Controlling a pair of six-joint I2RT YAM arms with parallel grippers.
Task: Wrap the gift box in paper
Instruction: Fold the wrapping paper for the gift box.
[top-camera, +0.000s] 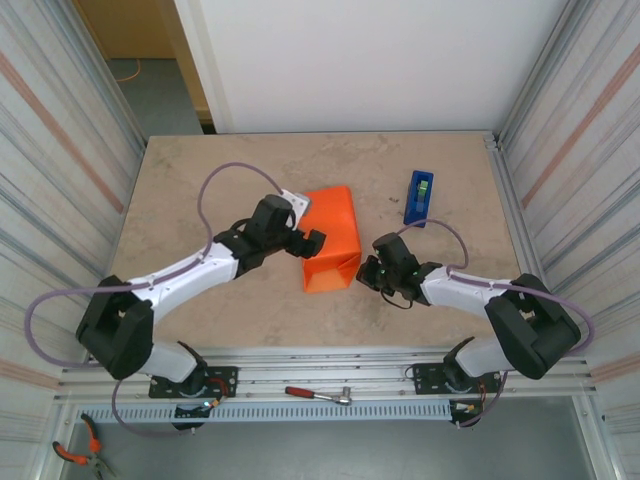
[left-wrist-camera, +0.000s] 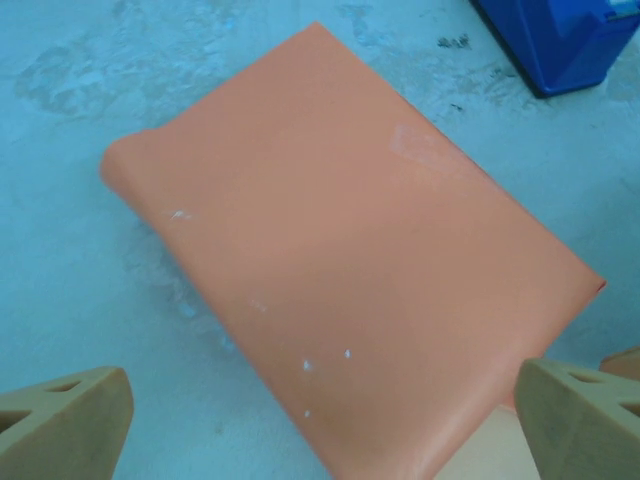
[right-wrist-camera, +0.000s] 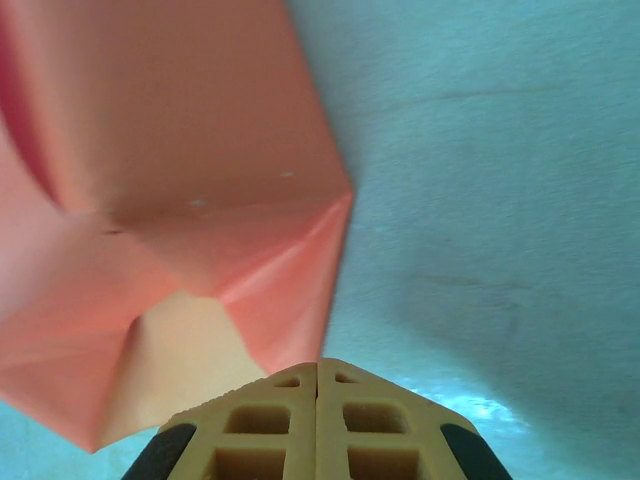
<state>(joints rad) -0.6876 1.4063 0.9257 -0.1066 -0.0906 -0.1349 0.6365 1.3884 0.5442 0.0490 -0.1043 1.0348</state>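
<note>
The worktop (top-camera: 200, 180) is carrying one orange bundle near its middle, slightly toward the far edge. A blue tape dispenser (top-camera: 419, 197) is standing well apart from it, toward the far right corner.

The paper (top-camera: 333, 235) is lying folded over into a flat-topped parcel, its near end still open. The gift box is not showing anywhere and is judged to be sitting inside that parcel. The end of the parcel facing the near edge is showing creased triangular flaps, with the pale underside exposed; no tape is visible on that end.

The left gripper (top-camera: 308, 243) is hovering at the parcel's left side. Its fingers (left-wrist-camera: 65, 425) are spreading wide on either side of the parcel's end and gripping nothing.

The right gripper (right-wrist-camera: 318, 385) is pointing at the flapped end from the right. Its fingers are pressing together, their tips just beside the fold.

Risks, as judged:
- The untaped flaps are likely to spring open, since nothing is holding them down.
- A push from the closed right fingers could slide the parcel, because the left fingers are not bracing it.
- The narrow closed tips could crease or tear the thin sheet.
</note>
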